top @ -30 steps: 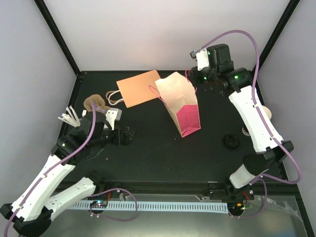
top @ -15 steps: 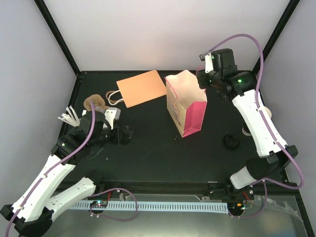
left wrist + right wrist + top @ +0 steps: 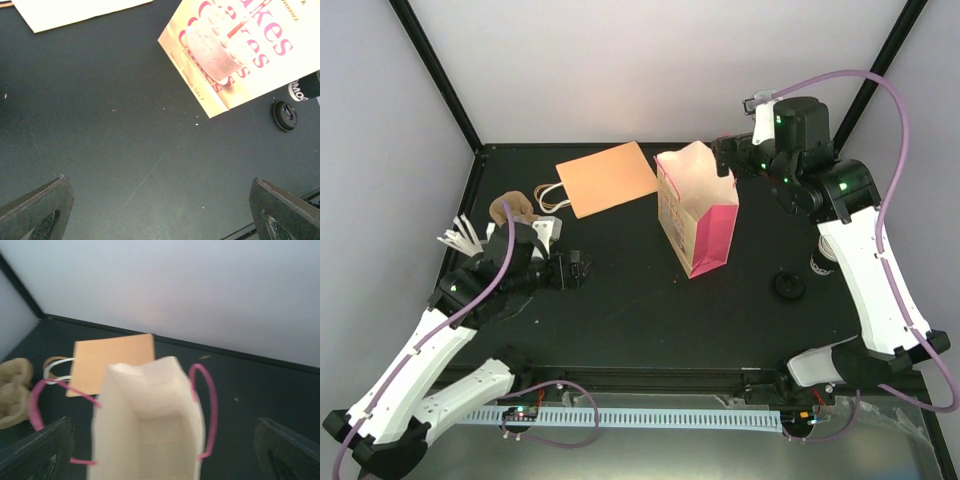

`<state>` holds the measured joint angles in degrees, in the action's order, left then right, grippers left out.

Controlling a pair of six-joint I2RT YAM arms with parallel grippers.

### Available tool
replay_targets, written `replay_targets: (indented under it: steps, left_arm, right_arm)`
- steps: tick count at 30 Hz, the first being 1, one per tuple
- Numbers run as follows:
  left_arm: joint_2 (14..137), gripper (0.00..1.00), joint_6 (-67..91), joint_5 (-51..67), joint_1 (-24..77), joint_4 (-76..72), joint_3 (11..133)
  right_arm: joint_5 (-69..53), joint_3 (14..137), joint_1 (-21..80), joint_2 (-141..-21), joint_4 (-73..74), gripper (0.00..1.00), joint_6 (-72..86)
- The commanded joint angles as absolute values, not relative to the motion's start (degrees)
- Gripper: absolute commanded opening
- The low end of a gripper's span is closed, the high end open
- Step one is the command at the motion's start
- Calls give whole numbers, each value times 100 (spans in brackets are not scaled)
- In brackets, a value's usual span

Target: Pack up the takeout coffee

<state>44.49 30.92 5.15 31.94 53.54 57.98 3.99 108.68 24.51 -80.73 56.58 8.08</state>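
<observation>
The takeout coffee cup (image 3: 818,262) stands at the right side of the table, mostly hidden behind my right forearm; its dark lower part (image 3: 306,89) shows at the edge of the left wrist view. A pink paper bag (image 3: 695,215) stands upright mid-table with its mouth open, and its cream inside (image 3: 150,430) looks empty. My right gripper (image 3: 725,160) hovers open by the bag's far right rim, holding nothing (image 3: 160,460). My left gripper (image 3: 577,270) is open low over bare table (image 3: 160,215), left of the bag.
A flat orange paper bag (image 3: 605,178) lies to the left of the pink bag. A brown pulp carrier (image 3: 512,210) and a bundle of white sticks (image 3: 460,240) sit at the far left. A black lid (image 3: 787,285) lies near the cup. Grey walls close in behind.
My right gripper opened and let go of the pink bag's rim, then drew back to the right. The bag went from tilted to upright. The left arm barely moved.
</observation>
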Motion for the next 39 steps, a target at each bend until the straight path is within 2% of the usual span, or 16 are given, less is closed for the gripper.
replay_targets:
  steps: [1, 7, 12, 23, 32, 39]
  left_arm:
    - [4484, 99, 3455, 310, 3157, 5581, 5897]
    - [4037, 99, 3122, 197, 3160, 5419, 5741]
    - [3861, 99, 3155, -665, 3128, 5808, 5709]
    - [3822, 99, 3316, -1417, 2665, 6173, 5851]
    - [3947, 99, 3365, -1559, 2284, 6078, 5611]
    - [4095, 99, 3426, -1392, 2108, 5877, 5304]
  right_arm:
    - [157, 11115, 2990, -7888, 5675, 100, 1111]
    - [66, 11067, 4144, -7794, 5364, 100, 1204]
    - [-158, 10543, 5047, -7732, 4843, 100, 1144]
    - [-380, 8364, 6666, -7547, 3289, 100, 1297]
    - [-338, 6899, 6915, -7722, 2208, 100, 1182]
    - [199, 7112, 6823, -8366, 2526, 100, 756]
